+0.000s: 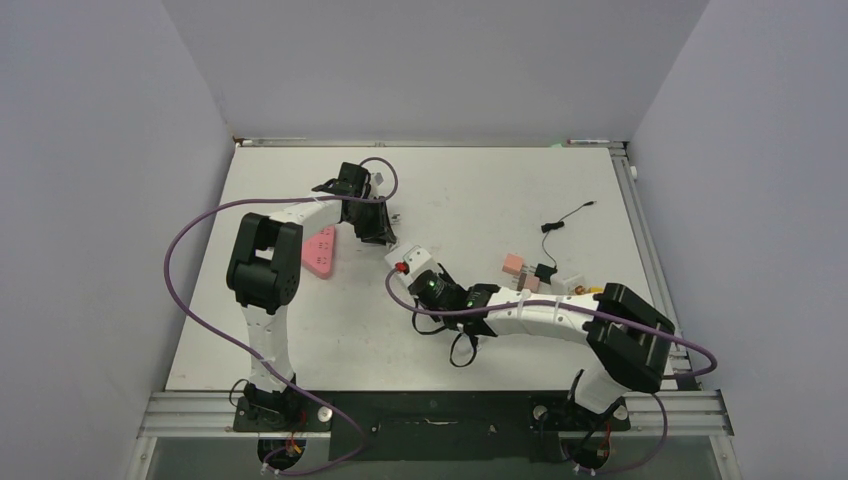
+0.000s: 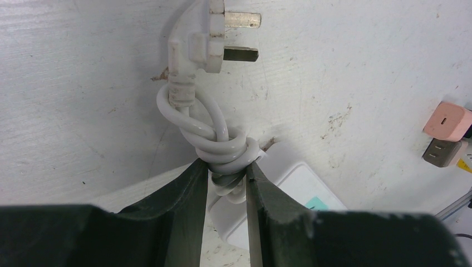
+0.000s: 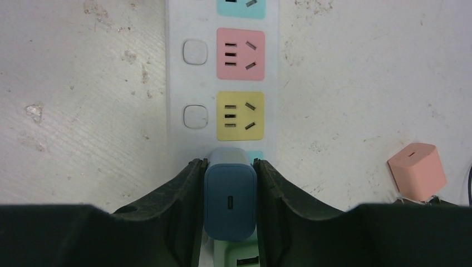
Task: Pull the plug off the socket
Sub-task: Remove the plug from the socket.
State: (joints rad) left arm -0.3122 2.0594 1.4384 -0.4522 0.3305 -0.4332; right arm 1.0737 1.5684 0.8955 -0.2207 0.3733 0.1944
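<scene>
Toward the left edge of the desk (image 1: 500,190) a pink triangular piece (image 1: 320,250) is seen, apart from the work. Just right of it, the left end effector (image 2: 225,167) is closed tight on the knotted white cord (image 2: 222,144) of the socket strip (image 3: 189,83), whose own three-pin plug (image 2: 214,33) lies loose on the desk beyond the fingers. The strip lies about the middle of the desk, and the blue plug (image 3: 230,194), the thing to be pulled, is seated in it, with the right end effector (image 3: 229,164) shut against both flanks of it. The step in hand is judged to be the pull itself. The plug is best drawn straight away from the outlet face, without rocking, while the strip is anchored by its cord. Since a cord gives only a slack hold, the strip may be dragged along, so the pull should be kept short and firm. No true container is present; the nearest to one are the outlets, of which the pink socket (image 3: 240,54) and the yellow socket (image 3: 240,115) are seen empty and the ones under the blue plug and the green charger next to it are filled. Toward the right edge a pink charger (image 3: 417,169) lies unplugged on the desk.
</scene>
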